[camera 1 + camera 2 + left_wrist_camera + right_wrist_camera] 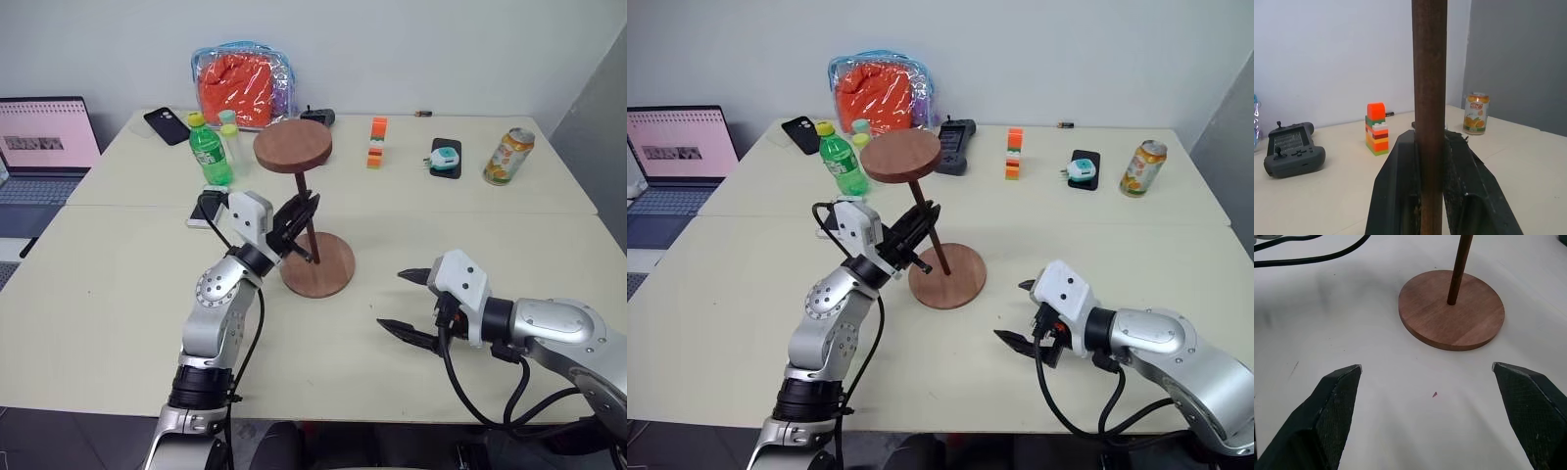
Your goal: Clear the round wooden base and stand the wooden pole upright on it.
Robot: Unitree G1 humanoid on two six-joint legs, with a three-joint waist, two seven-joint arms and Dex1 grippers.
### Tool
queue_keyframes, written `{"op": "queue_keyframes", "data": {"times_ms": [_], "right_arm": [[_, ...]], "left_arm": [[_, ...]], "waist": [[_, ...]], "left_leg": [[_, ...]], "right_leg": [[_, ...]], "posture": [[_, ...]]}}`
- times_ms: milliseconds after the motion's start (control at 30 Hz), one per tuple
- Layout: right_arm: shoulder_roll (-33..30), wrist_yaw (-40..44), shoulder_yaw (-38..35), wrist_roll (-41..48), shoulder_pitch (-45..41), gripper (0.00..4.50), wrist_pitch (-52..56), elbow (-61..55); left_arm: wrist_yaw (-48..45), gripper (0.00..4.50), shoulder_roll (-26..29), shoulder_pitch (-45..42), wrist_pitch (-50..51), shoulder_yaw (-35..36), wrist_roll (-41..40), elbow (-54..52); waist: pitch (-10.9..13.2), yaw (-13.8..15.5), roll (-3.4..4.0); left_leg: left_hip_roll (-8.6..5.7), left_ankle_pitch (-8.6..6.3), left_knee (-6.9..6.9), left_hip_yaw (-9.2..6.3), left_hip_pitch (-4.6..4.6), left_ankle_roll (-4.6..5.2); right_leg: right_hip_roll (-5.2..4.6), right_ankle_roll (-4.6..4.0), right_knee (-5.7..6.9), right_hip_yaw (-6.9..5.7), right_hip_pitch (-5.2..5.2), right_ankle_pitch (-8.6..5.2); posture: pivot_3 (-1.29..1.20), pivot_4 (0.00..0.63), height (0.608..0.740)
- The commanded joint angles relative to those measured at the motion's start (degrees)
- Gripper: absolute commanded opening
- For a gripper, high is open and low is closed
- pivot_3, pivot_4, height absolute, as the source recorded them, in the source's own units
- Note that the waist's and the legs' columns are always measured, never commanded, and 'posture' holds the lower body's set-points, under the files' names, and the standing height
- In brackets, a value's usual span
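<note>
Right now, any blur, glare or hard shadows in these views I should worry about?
Left eye view: even light, no glare, only a soft shadow beside the round wooden base. Left wrist view: the wooden pole sits very close, soft-edged, between the left gripper fingers; the can stays readable. Right wrist view: right gripper fingertips loom large; the base is sharp.
</note>
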Motion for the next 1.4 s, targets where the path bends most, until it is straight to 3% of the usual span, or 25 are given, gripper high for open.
{"op": "queue_keyframes", "data": {"times_ms": [33, 533, 933, 1400], "right_arm": [[0.18, 0.1, -0.28, 0.58, -0.35, 4.5, -0.37, -2.25], [0.59, -0.34, -0.05, 0.46, -0.31, 4.5, -0.25, -2.38], [0.52, -0.37, 0.22, -0.11, -0.07, 4.5, -0.67, -2.11], [1.0, -0.32, 0.85, -1.08, -0.52, 4.5, -1.39, -1.33]], "left_arm": [[0.46, 0.24, 2.04, 3.2, 2.37, -0.49, 2.84, 3.9], [1.88, 0.24, 3.98, 1.21, 4.55, -0.35, 3.49, 9.66], [1.83, 0.24, 5.88, 3.26, 4.93, -2.41, 4.87, 7.97], [2.88, 0.24, 6.27, -0.38, 8.28, -1.51, 3.7, 8.98]], "waist": [[0.0, 0.0, 0.0], [-0.14, -0.12, 0.07], [-0.2, -0.21, 0.07], [-0.16, -0.25, 0.02]], "left_leg": [[0.0, 0.0, 0.0, 0.0, 0.01, 0.0], [0.01, 0.0, -0.02, -0.01, 0.2, 0.01], [0.05, -0.02, -0.18, -0.01, 0.93, 0.0], [0.08, -0.02, -0.21, -0.01, 0.94, -0.01]], "right_leg": [[0.0, 0.0, 0.0, 0.0, 0.0, 0.0], [0.03, 0.0, 0.01, -0.01, 0.19, 0.0], [0.07, 0.01, -0.1, 0.01, 0.87, -0.02], [0.06, 0.03, -0.12, 0.01, 0.87, -0.04]], "posture": [[0.0, 0.15, 0.74], [0.0, 0.15, 0.74], [0.0, 0.15, 0.74], [0.0, 0.15, 0.74]]}}
